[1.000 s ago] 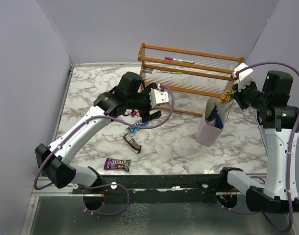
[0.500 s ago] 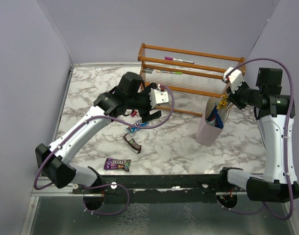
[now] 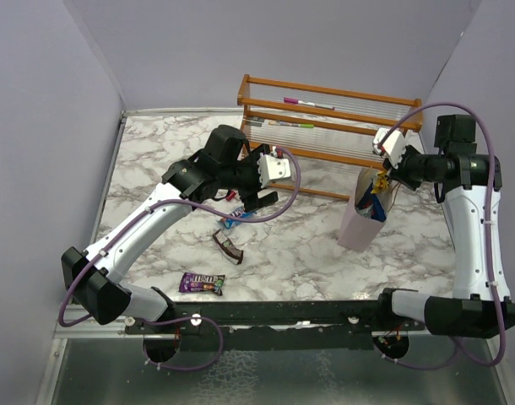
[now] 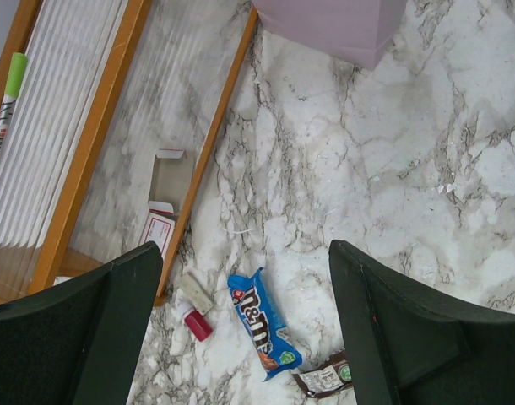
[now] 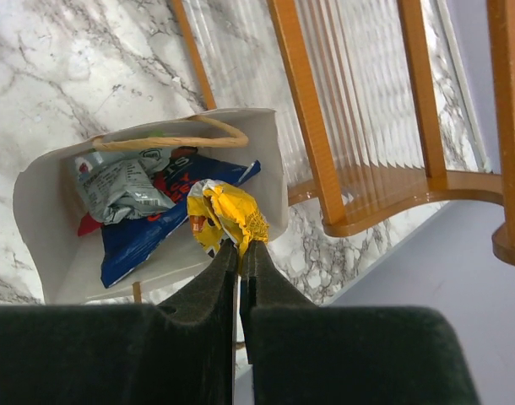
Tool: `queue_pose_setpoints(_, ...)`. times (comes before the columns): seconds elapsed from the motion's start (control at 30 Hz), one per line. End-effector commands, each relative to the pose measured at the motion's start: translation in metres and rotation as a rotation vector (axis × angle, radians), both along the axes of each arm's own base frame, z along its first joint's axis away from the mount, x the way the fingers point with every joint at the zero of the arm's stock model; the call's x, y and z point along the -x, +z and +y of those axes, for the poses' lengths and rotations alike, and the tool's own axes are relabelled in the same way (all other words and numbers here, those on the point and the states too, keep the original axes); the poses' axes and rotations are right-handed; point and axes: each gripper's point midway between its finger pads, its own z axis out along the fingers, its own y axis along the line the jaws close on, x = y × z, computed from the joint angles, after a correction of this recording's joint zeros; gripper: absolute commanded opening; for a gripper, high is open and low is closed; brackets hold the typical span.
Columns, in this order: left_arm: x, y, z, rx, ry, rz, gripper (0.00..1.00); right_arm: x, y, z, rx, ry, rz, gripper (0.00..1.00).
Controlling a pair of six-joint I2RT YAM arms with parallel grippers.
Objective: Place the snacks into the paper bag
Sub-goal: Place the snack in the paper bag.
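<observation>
Holding a yellow snack (image 5: 225,215) pinched tight in my right hand (image 5: 239,246), I hang over the mouth of the bag (image 5: 34,211). The bag stands toward 3 o'clock on the table (image 3: 156,169), just in front of the rack (image 3: 325,110). This is the drop step. The snack sits inside the rim near the bag's 3 o'clock wall, so I judge a small nudge toward 9 o'clock comes next, then letting go.

A blue packet (image 5: 148,232) and a grey packet (image 5: 122,186) already lie inside, and whatever is beneath them is hidden. My left hand (image 4: 245,278) gapes wide, grasping nothing, above a blue snack (image 4: 262,323). A brown snack (image 4: 325,378) at its 5 o'clock is partly hidden by a finger of that hand, and a purple snack (image 3: 202,283) lies at the table's 7 o'clock. The red piece (image 4: 197,323) beside the blue snack is too small to identify.
</observation>
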Motion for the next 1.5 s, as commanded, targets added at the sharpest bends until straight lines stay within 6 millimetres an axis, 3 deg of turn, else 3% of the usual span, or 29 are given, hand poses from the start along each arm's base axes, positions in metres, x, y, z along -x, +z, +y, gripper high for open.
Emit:
queue_pose_setpoints(0.0,0.002,0.009,0.001,0.019,-0.003,-0.025,0.83,0.001,0.007,0.005,0.029,0.105,-0.017,0.01)
queue_pose_setpoints(0.37,0.002,0.008,0.0,0.017,-0.006,-0.027,0.83,-0.01,0.009,0.002,0.073,0.147,-0.034,0.01)
queue_pose_setpoints(0.7,0.002,0.007,0.001,0.011,-0.007,-0.028,0.83,-0.014,0.029,0.003,0.085,0.162,-0.094,0.01)
queue_pose_setpoints(1.0,0.001,0.006,0.0,0.009,-0.01,-0.025,0.83,-0.011,0.009,-0.002,0.131,0.188,-0.039,0.01)
queue_pose_setpoints(1.47,0.001,0.006,0.0,0.008,-0.011,-0.02,0.83,0.001,-0.005,-0.003,0.169,0.242,-0.005,0.01)
